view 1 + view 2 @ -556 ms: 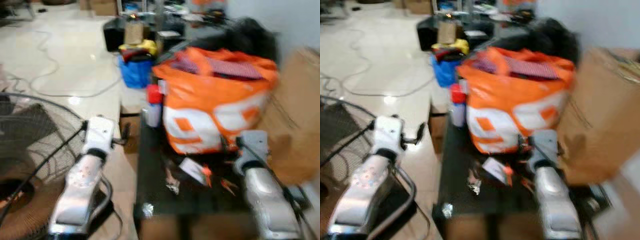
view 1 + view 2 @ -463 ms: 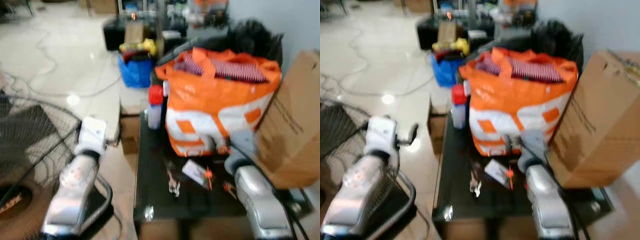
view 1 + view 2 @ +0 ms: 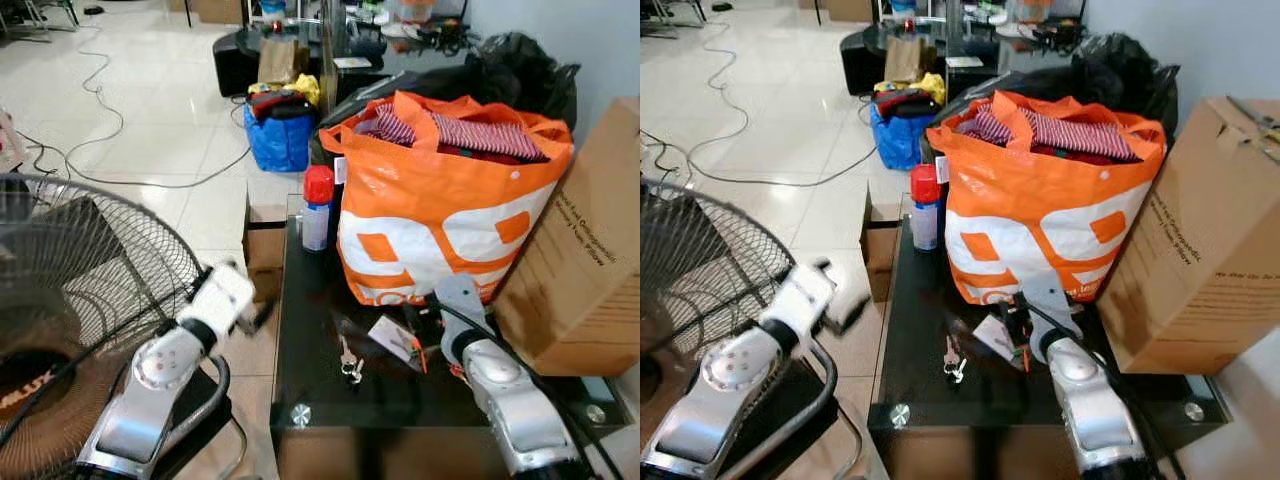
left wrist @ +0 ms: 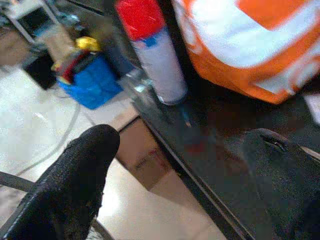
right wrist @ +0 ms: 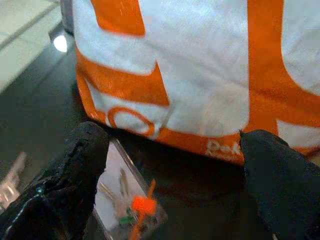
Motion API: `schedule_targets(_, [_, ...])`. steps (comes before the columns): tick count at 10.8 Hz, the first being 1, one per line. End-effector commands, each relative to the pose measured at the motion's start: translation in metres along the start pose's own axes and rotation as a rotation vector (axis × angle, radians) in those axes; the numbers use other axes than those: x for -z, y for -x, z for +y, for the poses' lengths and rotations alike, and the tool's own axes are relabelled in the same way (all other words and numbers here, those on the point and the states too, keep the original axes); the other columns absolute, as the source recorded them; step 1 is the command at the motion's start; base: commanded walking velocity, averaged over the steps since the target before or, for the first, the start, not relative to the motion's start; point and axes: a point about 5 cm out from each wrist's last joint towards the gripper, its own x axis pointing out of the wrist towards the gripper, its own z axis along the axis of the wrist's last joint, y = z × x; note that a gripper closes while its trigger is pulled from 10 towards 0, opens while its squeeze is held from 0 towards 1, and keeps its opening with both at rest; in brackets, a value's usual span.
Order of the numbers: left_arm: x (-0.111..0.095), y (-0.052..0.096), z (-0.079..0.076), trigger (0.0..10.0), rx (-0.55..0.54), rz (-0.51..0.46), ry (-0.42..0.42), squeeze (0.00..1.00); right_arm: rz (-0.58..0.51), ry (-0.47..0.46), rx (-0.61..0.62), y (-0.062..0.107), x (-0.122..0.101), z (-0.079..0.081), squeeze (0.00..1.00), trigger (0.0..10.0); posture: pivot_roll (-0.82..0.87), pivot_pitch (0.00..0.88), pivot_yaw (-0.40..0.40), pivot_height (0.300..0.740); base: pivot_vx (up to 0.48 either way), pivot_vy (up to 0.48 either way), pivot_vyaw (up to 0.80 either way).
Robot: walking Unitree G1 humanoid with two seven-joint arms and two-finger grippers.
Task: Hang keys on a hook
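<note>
A small bunch of metal keys (image 3: 350,366) lies on the black glass table (image 3: 310,395), near its front edge. Beside it lies a clear packet (image 5: 127,202) holding more keys and an orange tag. My right gripper (image 5: 175,170) is open and hovers low over the table, between that packet and the foot of the orange bag (image 3: 440,220). My left gripper (image 4: 180,165) is open too, held off the table's left edge and pointing toward the red-capped spray can (image 4: 157,55).
A large cardboard box (image 3: 590,260) stands on the table's right side. A floor fan (image 3: 70,290) sits at my left, close to the left arm. Beyond the table are a blue bag (image 3: 275,140), black bags and cables on the tiled floor.
The view has steadied and sharpened after the camera shifted. My left arm has dipped and turned near the table's left edge. The right gripper stays by the orange bag's foot.
</note>
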Motion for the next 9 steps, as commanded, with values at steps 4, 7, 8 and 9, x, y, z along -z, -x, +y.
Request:
schedule_targets(4, [0.024, 0.004, -0.047, 10.0, 0.332, 0.079, -0.037, 0.0, 0.035, 0.063, -0.309, 0.007, 0.011, 0.025, 0.0, 10.0, -0.08, 0.012, -0.025, 0.74, 0.0, 0.0, 0.0])
schedule_targets(7, [0.035, 0.009, -0.056, 10.0, 0.381, 0.127, -0.094, 0.0, 0.05, 0.128, -0.483, 0.016, 0.023, 0.043, 1.0, 10.0, -0.12, 0.061, -0.018, 0.74, 0.0, 0.0, 0.0])
schedule_targets(8, [0.038, 0.011, -0.056, 10.0, 0.379, 0.136, -0.098, 0.0, 0.054, 0.136, -0.49, 0.016, 0.024, 0.045, 1.0, 10.0, -0.12, 0.075, -0.02, 0.74, 0.0, 0.0, 0.0])
schedule_targets(9, [0.045, 0.017, -0.055, 10.0, 0.369, 0.165, -0.107, 0.0, 0.064, 0.125, -0.522, 0.014, 0.026, 0.058, 1.0, 10.0, -0.11, 0.094, -0.027, 0.74, 0.0, 0.0, 0.0])
